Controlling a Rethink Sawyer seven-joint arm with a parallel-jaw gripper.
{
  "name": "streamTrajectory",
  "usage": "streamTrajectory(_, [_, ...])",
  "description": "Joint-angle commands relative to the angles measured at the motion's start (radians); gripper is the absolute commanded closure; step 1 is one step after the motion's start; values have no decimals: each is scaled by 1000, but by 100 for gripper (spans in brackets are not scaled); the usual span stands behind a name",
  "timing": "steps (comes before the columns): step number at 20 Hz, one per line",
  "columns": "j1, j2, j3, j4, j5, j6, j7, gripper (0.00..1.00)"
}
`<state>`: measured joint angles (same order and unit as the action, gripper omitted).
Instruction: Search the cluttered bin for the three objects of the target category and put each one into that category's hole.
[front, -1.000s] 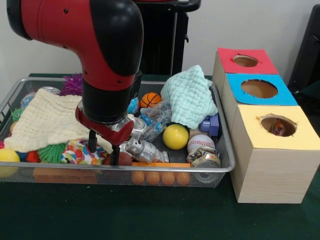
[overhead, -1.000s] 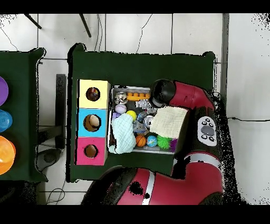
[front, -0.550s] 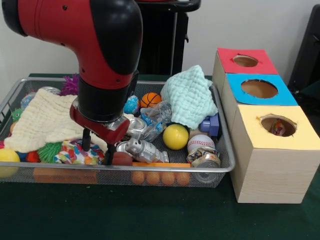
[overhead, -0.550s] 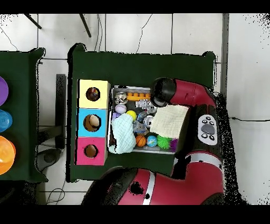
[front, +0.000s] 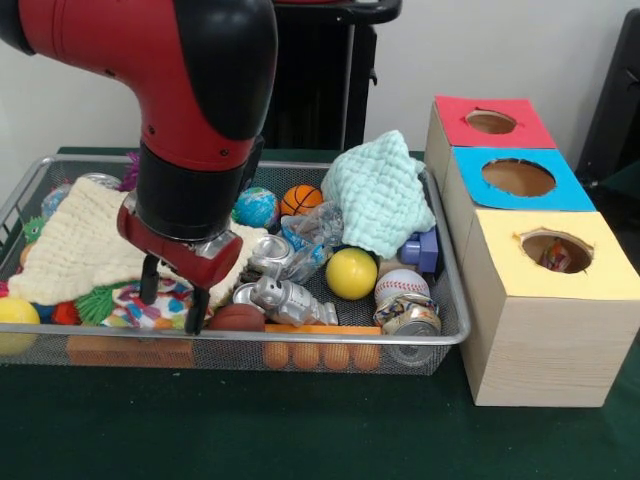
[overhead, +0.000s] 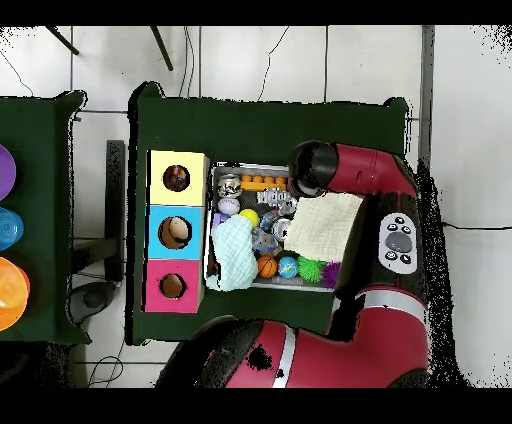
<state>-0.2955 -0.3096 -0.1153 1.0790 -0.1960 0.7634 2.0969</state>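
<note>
Now, front view: gripper (front: 172, 300) low over bin (front: 330, 338) near front rim, jaws apart, empty, above patterned cloth (front: 150, 305); brown ball (front: 237, 318) just beside right fingertip. Target category unclear; yellow ball (front: 351, 273), baseball (front: 401, 286), can (front: 408, 316) lie in bin's right part, boxes (front: 540, 290) right of it. Best descend straight, straddle one item, avoid cloth (front: 85, 243).

Overhead: arm (overhead: 345, 175) hides gripper; cloth edge under wrist, so snag risk likely.

Robot lab or test room: red and black robot arm (front: 190, 110) over a green-covered table (front: 300, 430), wooden sorting box with red, blue, yellow holed tops (front: 530, 250), wire mesh bin (front: 440, 335), white tiled floor (overhead: 260, 60), cables.
</note>
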Motion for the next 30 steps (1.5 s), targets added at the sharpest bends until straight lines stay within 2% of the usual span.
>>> streamTrajectory(1, [-6, 50, 9, -16, -106, 59, -114, 0])
streamTrajectory(4, [-1, 73, 8, -38, -117, 88, -106, 0])
streamTrajectory(8, [16, 66, -8, 15, -130, 107, -92, 0])
streamTrajectory(12, [26, 59, -10, 17, -135, 164, -131, 0])
streamTrajectory(15, [20, 48, 5, 13, -142, 257, -222, 0])
streamTrajectory(16, [8, 35, 21, 37, -139, 223, -231, 0])
streamTrajectory(19, [-23, -3, 61, 75, -135, 250, -302, 0])
streamTrajectory(21, [-34, -17, 73, 82, -138, 278, -330, 0])
streamTrajectory(23, [-40, 9, 85, 58, -145, 285, -335, 0])
streamTrajectory(30, [-39, 52, 103, 65, -155, 187, -261, 0])
